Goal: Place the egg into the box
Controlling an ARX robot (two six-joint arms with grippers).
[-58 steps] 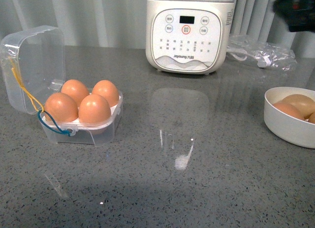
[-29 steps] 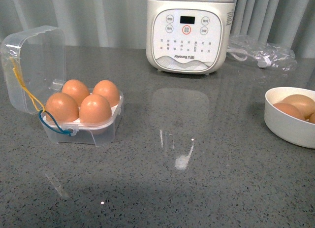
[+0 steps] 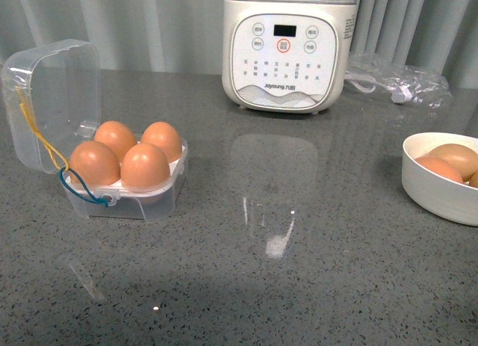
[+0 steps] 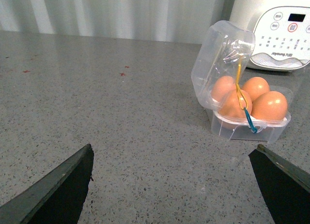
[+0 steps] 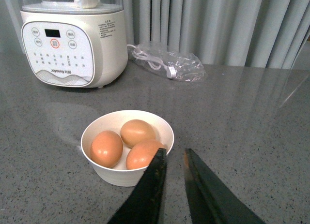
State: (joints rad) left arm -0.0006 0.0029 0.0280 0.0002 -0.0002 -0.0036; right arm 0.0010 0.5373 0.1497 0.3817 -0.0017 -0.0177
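Observation:
The clear box (image 3: 127,200) stands at the left of the grey counter with its lid (image 3: 52,99) swung up. Several brown eggs (image 3: 143,164) fill its white tray. In the left wrist view the box (image 4: 242,132) lies ahead of my left gripper (image 4: 173,149), which is open and empty, well apart from it. A white bowl (image 5: 116,173) holds three brown eggs, one egg (image 5: 106,147) nearest its rim. My right gripper (image 5: 173,151) is partly open with nothing in it, just beside the bowl's rim. A dark part of my right gripper shows at the lower right corner of the front view.
A white electric cooker (image 3: 287,51) stands at the back middle. A clear plastic bag with a white cable (image 3: 396,81) lies to its right. The white bowl (image 3: 437,200) sits at the counter's right edge. Grey curtains hang behind.
A dark part of the right arm at the top right corner of the front view two seconds ago has left the view. The box, eggs and bowl have not moved.

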